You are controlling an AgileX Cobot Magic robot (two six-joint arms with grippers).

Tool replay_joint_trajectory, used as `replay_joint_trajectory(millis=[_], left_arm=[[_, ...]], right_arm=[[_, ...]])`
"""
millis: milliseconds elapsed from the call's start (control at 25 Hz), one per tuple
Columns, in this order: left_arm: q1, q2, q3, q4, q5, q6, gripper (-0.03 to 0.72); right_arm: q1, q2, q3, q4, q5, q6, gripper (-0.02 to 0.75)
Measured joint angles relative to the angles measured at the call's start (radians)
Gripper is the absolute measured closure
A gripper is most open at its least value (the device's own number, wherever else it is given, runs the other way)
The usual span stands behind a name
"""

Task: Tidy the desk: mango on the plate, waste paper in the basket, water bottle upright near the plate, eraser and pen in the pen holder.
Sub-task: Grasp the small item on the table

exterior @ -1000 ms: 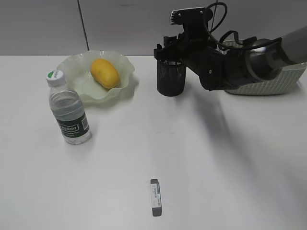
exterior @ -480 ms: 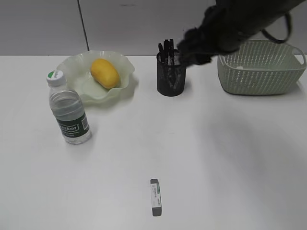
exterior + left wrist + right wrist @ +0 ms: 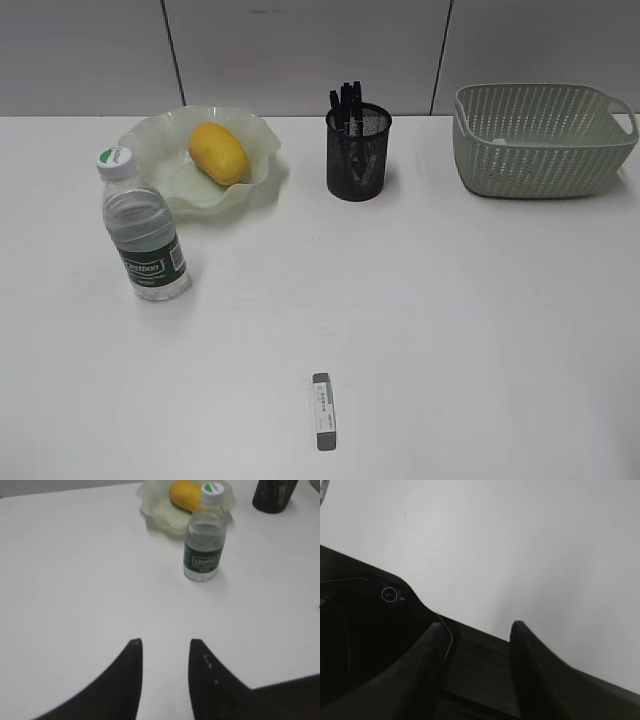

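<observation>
The eraser (image 3: 322, 411) lies lengthwise near the counter's (image 3: 480, 330) front edge, at the very edge of both wrist views; both grippers' fingers spread, empty.

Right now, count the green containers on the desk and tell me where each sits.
2. The plate, holding the mango, sits at the back left behind the water bottle. The basket sits at the back right, beyond the pen holder.
</observation>
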Motion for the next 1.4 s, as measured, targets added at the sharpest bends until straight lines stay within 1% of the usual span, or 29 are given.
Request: replay_joint_trajectory(millis=[120, 240, 360, 440, 520, 600, 640, 720, 840, 920, 1000, 1120, 1280, 1400], left_arm=[[0.0, 0.139, -0.01, -0.063, -0.008, 0.064, 0.435], [0.0, 0.293, -0.049, -0.169, -0.051, 0.118, 0.416], [0.0, 0.459, -0.1, -0.257, -0.11, 0.155, 0.413], [-0.008, 0.556, -0.135, -0.283, -0.151, 0.163, 0.413], [-0.04, 0.661, -0.163, -0.295, -0.194, 0.164, 0.413], [-0.101, 0.76, -0.184, -0.296, -0.25, 0.163, 0.413], [-0.147, 0.801, -0.196, -0.297, -0.279, 0.154, 0.413], [-0.248, 0.887, -0.223, -0.288, -0.334, 0.109, 0.413], [-0.42, 1.048, -0.275, -0.214, -0.402, -0.034, 0.413], [-0.503, 1.174, -0.32, -0.159, -0.431, -0.133, 0.409], [-0.56, 1.288, -0.376, -0.146, -0.447, -0.207, 0.384], [-0.599, 1.449, -0.462, -0.146, -0.455, -0.281, 0.34], [-0.605, 1.615, -0.557, -0.147, -0.469, -0.362, 0.325], [-0.605, 1.705, -0.601, -0.145, -0.473, -0.416, 0.324]], right_arm=[[0.001, -0.204, 0.081, -0.004, 0.001, 0.006, 0.386], [0.001, -0.366, 0.139, -0.005, -0.034, -0.005, 0.386], [0.001, -0.484, 0.162, -0.011, -0.039, -0.049, 0.386], [0.001, -0.542, 0.162, -0.016, -0.043, -0.062, 0.388], [0.001, -0.599, 0.162, -0.02, -0.045, -0.068, 0.391], [0.001, -0.652, 0.162, -0.022, -0.048, -0.072, 0.401], [0.001, -0.684, 0.162, -0.022, -0.049, -0.073, 0.408], [0.001, -0.743, 0.162, -0.022, -0.052, -0.073, 0.416], [0.001, -0.803, 0.162, -0.018, -0.054, -0.073, 0.42], [0.001, -0.827, 0.162, -0.014, -0.055, -0.073, 0.421], [0.001, -0.829, 0.162, 0.003, -0.056, -0.073, 0.422], [0.001, -0.829, 0.166, 0.03, -0.056, -0.073, 0.423], [0.001, -0.829, 0.168, 0.038, -0.056, -0.073, 0.423], [0.001, -0.829, 0.168, 0.039, -0.056, -0.073, 0.425]])
